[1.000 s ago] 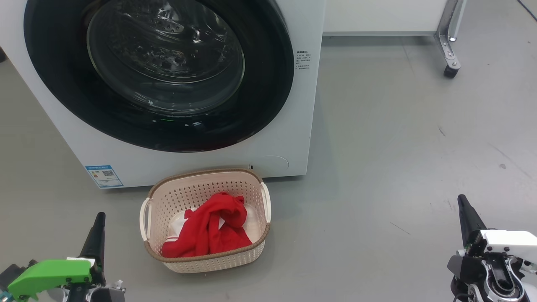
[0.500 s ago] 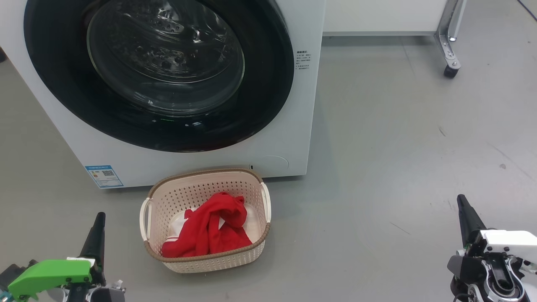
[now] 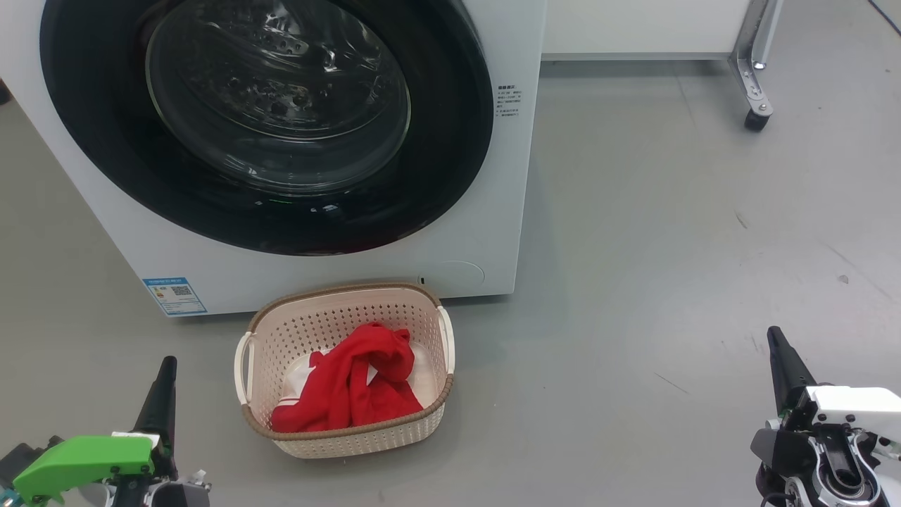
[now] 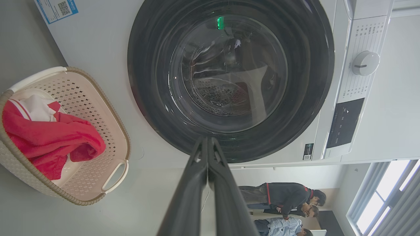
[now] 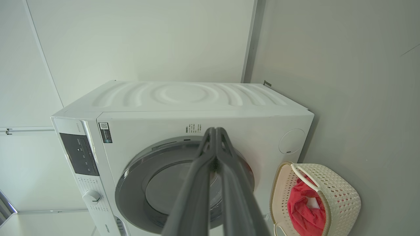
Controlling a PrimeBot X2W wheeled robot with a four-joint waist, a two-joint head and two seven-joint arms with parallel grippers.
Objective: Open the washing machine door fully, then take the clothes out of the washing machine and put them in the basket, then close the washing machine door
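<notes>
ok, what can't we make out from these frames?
- Door top: head view, cut off by the upper edge.
- Behind the door glass: head view, reflections blur what lies deep inside.
- Basket floor: head view, clothes cover most of it.
- Printed text and sticker: head view, too small to read.
- One end of the basket: left wrist view, cut off by the left edge.

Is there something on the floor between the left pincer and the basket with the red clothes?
Nothing visible does. Grey floor alone lies between the left pincer and the basket, where the clothes lie.
</notes>
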